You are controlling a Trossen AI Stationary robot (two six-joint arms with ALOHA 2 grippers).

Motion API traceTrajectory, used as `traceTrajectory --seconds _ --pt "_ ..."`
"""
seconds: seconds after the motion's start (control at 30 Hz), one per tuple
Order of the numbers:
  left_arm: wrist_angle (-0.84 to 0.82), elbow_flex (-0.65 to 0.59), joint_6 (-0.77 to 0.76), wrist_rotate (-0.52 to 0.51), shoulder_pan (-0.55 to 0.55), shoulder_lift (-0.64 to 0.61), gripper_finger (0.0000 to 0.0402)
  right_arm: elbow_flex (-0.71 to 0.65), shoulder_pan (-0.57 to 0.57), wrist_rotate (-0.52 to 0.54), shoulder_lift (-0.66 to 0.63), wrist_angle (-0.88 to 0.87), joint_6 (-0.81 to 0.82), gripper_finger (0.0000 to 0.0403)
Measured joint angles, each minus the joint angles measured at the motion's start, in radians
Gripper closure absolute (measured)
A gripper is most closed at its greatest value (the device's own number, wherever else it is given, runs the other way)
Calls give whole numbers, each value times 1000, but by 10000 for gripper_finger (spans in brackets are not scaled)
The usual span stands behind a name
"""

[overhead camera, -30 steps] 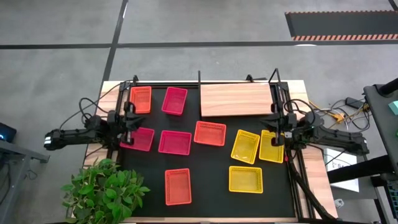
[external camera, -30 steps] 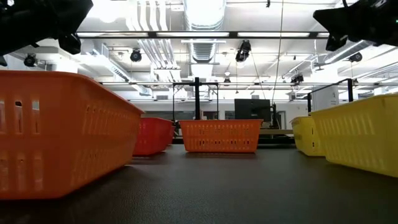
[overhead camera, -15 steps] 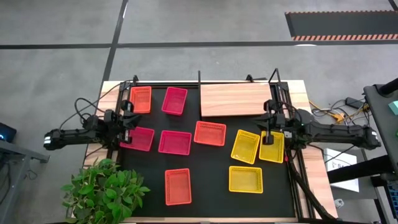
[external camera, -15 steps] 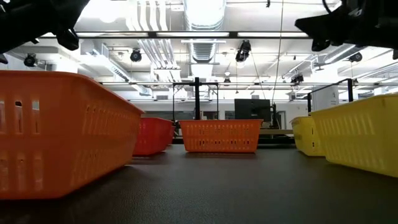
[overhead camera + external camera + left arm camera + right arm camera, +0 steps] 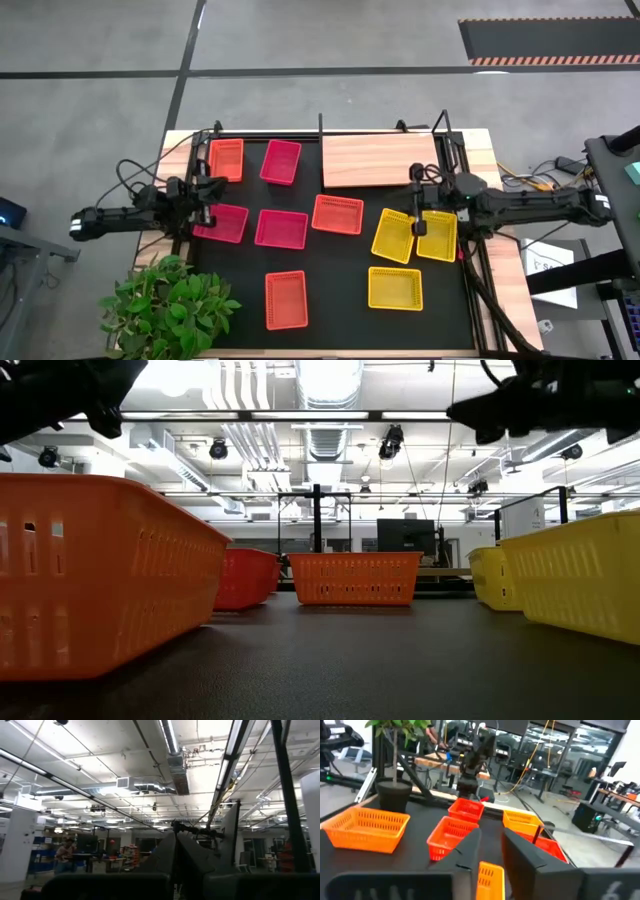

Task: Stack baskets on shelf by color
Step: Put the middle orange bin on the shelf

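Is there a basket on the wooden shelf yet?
No, the shelf is bare in the high view, and all nine baskets sit on the black mat.

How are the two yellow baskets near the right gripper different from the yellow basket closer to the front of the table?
The two upper yellow baskets sit side by side, long sides running away from the table's front; the lone yellow basket lies crosswise, apart from them. The right gripper is over the pair, not over the lone one. All three are yellow, mesh and empty, on the black mat.
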Motion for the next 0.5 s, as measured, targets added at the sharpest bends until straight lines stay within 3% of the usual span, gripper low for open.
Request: traceTrajectory --seconds 0.3,0.5 --pt "0 0 0 -3 0 36 402 144 15 -5 186 -76 -15 261" --pt "0 0 -1 -3 0 48 402 295 36 -9 304 -334 -49 260"
